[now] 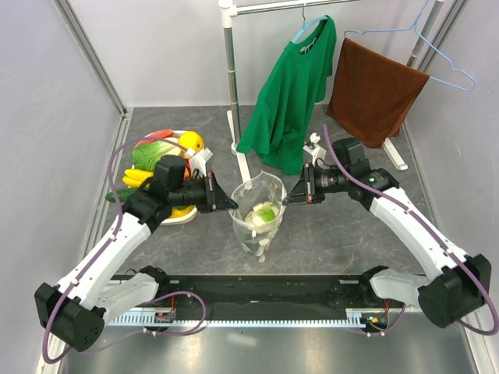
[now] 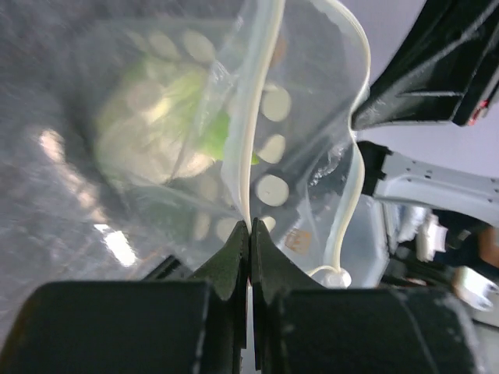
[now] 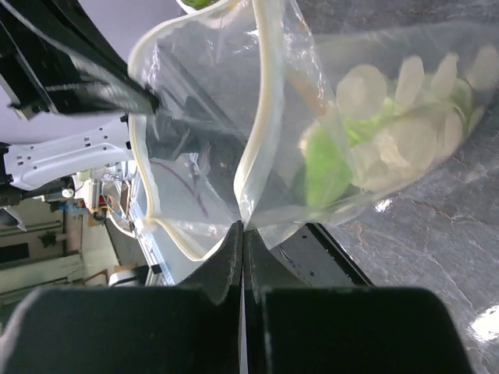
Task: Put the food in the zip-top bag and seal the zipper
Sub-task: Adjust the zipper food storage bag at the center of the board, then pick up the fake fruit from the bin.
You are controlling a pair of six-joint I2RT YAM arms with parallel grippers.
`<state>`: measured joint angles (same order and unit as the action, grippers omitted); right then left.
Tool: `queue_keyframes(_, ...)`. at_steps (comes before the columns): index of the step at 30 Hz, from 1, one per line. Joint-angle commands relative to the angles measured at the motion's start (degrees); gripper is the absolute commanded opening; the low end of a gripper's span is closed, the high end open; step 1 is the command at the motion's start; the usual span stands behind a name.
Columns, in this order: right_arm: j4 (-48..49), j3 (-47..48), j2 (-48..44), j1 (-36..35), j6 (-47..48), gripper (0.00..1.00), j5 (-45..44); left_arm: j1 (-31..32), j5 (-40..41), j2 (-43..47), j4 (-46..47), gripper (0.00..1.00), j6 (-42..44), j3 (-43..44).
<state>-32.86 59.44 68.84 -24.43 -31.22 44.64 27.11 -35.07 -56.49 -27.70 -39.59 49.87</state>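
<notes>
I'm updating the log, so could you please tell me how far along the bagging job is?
Done: one pale-green cabbage sits inside the zip-top bag. In hand: the left end effector and right end effector each pinch the rim, holding the mouth open. Left: the other food lies on the tray, and the zipper is unsealed.

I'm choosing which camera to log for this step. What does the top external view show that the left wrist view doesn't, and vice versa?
Only top external: the tray of remaining food at the left, plus the green shirt and brown towel hanging behind. Only left wrist: a close-up of the left gripper pinched shut on the zipper. Both: the zip-top bag held open, with a green food item inside.
</notes>
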Motion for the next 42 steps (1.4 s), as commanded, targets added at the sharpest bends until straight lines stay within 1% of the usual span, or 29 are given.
queue_keyframes(1, -3.87, 0.33, -0.55, 0.78, 3.88, 0.00, 1.78, 0.22, 9.06, -0.81, -10.62, 0.02, 8.83, 3.33)
queue_keyframes(4, -3.79, 0.06, 2.43, 0.78, 5.38, 0.00, 0.80, 0.22, 7.56, -1.43, -8.43, 0.02, 7.86, -0.81)
queue_keyframes(5, -3.61, 0.06, 3.57, 0.78, 6.51, 0.00, 0.36, 0.22, 5.73, -1.87, -7.55, 0.03, 8.47, -1.43)
queue_keyframes(6, -3.44, 0.15, 3.93, 0.78, 6.87, 0.00, -0.16, 0.22, 4.93, -1.96, -6.67, 0.07, 9.00, -1.87)
queue_keyframes(7, -3.18, -0.02, 4.11, 0.78, 7.14, 0.00, -0.61, 0.22, 4.58, -2.05, -5.62, 0.13, 9.53, -2.05)
queue_keyframes(8, -3.17, -0.03, 4.55, 0.78, 7.84, 0.00, -0.78, 0.13, 3.88, -1.70, -5.17, 0.24, 11.01, -2.05)
queue_keyframes(10, -3.44, -0.55, 4.29, 0.78, 8.37, 0.00, -1.14, -0.13, 3.87, -0.73, -5.60, 0.36, 12.87, -0.75)
queue_keyframes(11, -3.61, -0.64, 3.94, 0.78, 8.63, 0.00, -1.14, -1.18, 3.43, 0.49, -6.04, 0.49, 15.75, 0.13)
queue_keyframes(13, -3.87, -0.99, 3.59, 0.78, 9.16, 0.00, -0.87, -2.59, 2.81, 1.20, -8.23, 0.61, 21.02, 4.42)
queue_keyframes(14, -3.88, -1.08, 3.15, 0.78, 9.42, 0.00, -0.70, -4.07, 3.16, 1.29, -11.81, 0.71, 27.14, 6.28)
queue_keyframes(15, -3.96, -1.17, 2.88, 0.70, 9.77, 0.00, -0.70, -4.87, 3.51, 0.60, -14.02, 0.74, 30.51, 8.38)
queue_keyframes(16, -3.88, -1.52, 2.71, 0.78, 9.95, 0.00, -0.78, -5.83, 3.17, 0.07, -16.13, 0.76, 34.54, 12.32)
queue_keyframes(17, -3.88, -1.69, 2.44, 0.70, 10.04, 0.00, -0.87, -8.28, 3.08, -0.63, -20.16, 0.80, 41.72, 13.93)
queue_keyframes(19, -3.61, -2.13, 2.00, 0.70, 9.87, 0.00, -1.05, -10.75, 3.25, -2.91, -23.60, 0.82, 48.00, 17.70)
queue_keyframes(20, -3.61, -2.22, 1.74, 0.69, 9.87, 0.00, -0.96, -11.90, 4.56, -4.32, -25.45, 0.83, 54.30, 18.94)
queue_keyframes(22, -3.70, -2.05, 1.56, 0.78, 9.78, 0.00, -0.96, -13.30, 5.89, -8.52, -30.90, 0.83, 59.17, 21.23)
queue_keyframes(23, -3.61, -1.96, 1.56, 0.78, 9.60, 0.00, -0.96, -13.66, 6.85, -9.68, -32.49, 0.83, 64.07, 21.85)
queue_keyframes(27, -3.35, -1.61, 1.47, 0.69, 9.25, 0.00, -1.05, -16.65, 13.96, -13.02, -29.70, 0.83, 68.50, 23.34)
queue_keyframes(28, -3.35, -1.78, 1.47, 0.69, 9.16, 0.00, -1.14, -17.79, 15.45, -15.73, -29.69, 0.83, 70.08, 24.04)
queue_keyframes(29, -3.35, -1.78, 1.21, 0.78, 8.99, 0.00, -1.22, -18.58, 18.25, -17.06, -29.78, 0.82, 70.09, 25.18)
queue_keyframes(30, -3.35, -1.87, 1.12, 0.78, 8.90, 0.00, -1.31, -19.81, 18.80, -18.21, -30.04, 0.81, 69.57, 27.80)
queue_keyframes(31, -3.35, -2.05, 0.86, 0.70, 8.99, 0.00, -1.40, -21.38, 19.51, -19.17, -30.56, 0.81, 66.69, 29.05)
queue_keyframes(33, -3.44, -2.05, 0.86, 0.69, 8.81, 0.00, -1.66, -21.66, 22.67, -19.63, -30.83, 0.81, 63.43, 29.67)
queue_keyframes(34, -3.44, -2.05, 1.03, 0.78, 8.90, 0.00, -1.58, -21.66, 23.98, -19.28, -30.48, 0.82, 57.93, 29.41)
queue_keyframes(36, -3.18, -1.96, 1.30, 0.70, 8.81, 0.00, -1.40, -21.66, 29.86, -17.87, -29.87, 0.83, 50.62, 27.93)
queue_keyframes(37, -3.00, -1.96, 1.56, 0.78, 8.64, 0.00, -1.23, -21.66, 33.63, -17.61, -28.99, 0.83, 40.92, 27.39)
queue_keyframes(38, -2.82, -1.96, 1.65, 0.78, 8.55, 0.00, -1.14, -21.75, 40.45, -17.25, -29.07, 0.83, 36.65, 27.13)
queue_keyframes(40, -2.21, -2.13, 2.26, 0.70, 8.28, 0.00, -0.79, -22.80, 45.33, -16.99, -29.86, 0.84, 24.62, 26.34)
queue_keyframes(42, -1.94, -2.05, 2.53, 0.78, 7.76, 0.00, -0.17, -22.89, 47.01, -17.95, -31.26, 0.84, 20.37, 27.03)
